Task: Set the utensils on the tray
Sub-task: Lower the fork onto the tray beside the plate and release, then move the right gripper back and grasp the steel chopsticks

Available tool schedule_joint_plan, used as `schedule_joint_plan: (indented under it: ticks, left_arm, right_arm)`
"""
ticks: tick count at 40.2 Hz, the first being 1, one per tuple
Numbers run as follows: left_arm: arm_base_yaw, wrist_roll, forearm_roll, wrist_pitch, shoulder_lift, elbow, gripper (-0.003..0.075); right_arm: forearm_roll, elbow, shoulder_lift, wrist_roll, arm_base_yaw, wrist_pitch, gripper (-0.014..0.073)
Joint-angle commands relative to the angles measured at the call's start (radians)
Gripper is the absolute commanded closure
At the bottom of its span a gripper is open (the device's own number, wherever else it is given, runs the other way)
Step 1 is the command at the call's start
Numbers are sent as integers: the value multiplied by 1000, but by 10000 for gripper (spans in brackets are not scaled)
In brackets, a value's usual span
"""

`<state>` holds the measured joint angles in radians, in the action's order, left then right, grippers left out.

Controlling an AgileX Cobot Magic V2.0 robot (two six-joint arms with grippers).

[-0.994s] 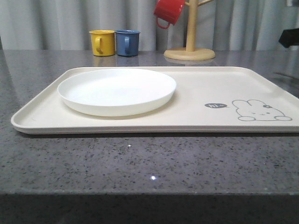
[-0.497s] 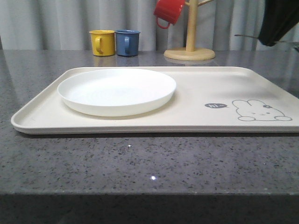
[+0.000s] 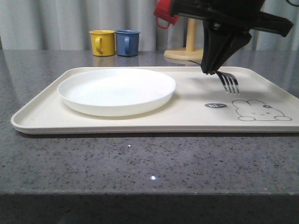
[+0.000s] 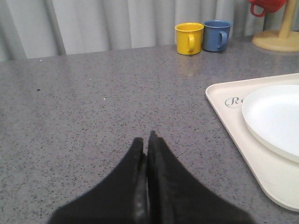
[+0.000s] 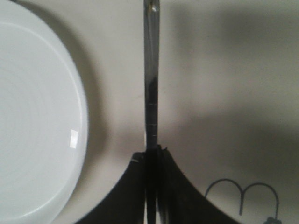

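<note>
Right gripper (image 3: 212,70) holds fork (image 3: 229,82) above tray (image 3: 196,116).

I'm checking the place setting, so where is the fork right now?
In the front view the fork hangs pinched in the right gripper over the tray's right half, between the plate and the rabbit drawing.

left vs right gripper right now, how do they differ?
The left gripper is shut on nothing; the right gripper is shut on the fork. The left hangs over bare grey countertop beside the tray; the right is above the tray, near the rabbit drawing. Both have black fingers.
</note>
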<state>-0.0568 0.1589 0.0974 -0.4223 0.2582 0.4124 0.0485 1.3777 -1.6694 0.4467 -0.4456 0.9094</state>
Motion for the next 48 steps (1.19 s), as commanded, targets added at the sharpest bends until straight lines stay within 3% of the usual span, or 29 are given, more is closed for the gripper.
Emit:
schedule_joint_plan:
  ticks: [1, 20, 31, 35, 48]
  left_arm:
    - [-8, -4, 2, 87, 9, 26, 738]
    - [-8, -4, 2, 87, 9, 26, 738]
    - [-8, -4, 2, 87, 9, 26, 738]
    - [-8, -4, 2, 87, 9, 26, 738]
    - [-8, -4, 2, 87, 9, 26, 738]
  right_arm:
    - [-18, 33, 17, 35, 1, -58, 569]
    - [-20, 33, -46, 84, 1, -53, 559]
    - [-20, 43, -42, 84, 1, -42, 323]
    - [-31, 95, -42, 84, 7, 24, 279]
    - [-243, 359, -45, -8, 26, 419, 274]
